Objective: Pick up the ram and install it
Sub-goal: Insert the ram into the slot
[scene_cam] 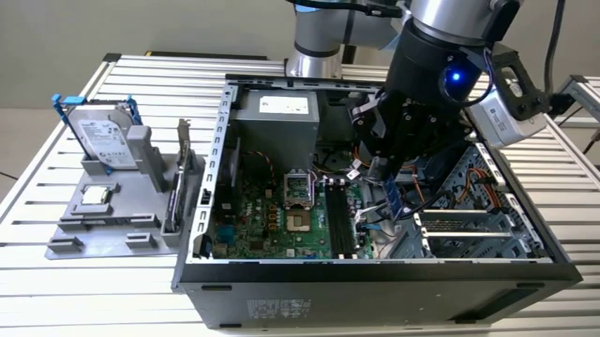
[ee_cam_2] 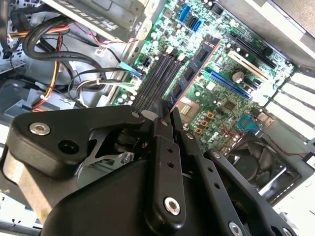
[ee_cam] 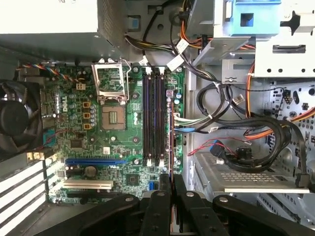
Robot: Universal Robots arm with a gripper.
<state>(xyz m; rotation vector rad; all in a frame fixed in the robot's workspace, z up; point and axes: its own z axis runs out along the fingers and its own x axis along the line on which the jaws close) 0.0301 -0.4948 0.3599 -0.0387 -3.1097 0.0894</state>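
Observation:
My gripper (scene_cam: 384, 177) hangs inside the open computer case (scene_cam: 375, 270) and is shut on the ram (scene_cam: 397, 198), a narrow blue-green stick pointing down from the fingers. In the second wrist view the ram (ee_cam_2: 194, 69) shows its row of black chips beyond the gripper (ee_cam_2: 165, 112). In the first wrist view the ram (ee_cam: 171, 147) appears edge-on in front of the gripper (ee_cam: 171, 183). It hovers above the motherboard, just beside the black memory slots (ee_cam: 152, 118), on the drive-cage side. It does not touch the board.
A grey holder on the table at the exterior view's left carries a silver hard drive (scene_cam: 98, 133) in a blue frame, a card with a metal bracket (scene_cam: 183, 175) and a small chip (scene_cam: 97, 196). Cable bundles (ee_cam: 231, 132), the drive cage (ee_cam: 256, 172) and the power supply (scene_cam: 281, 119) crowd the case.

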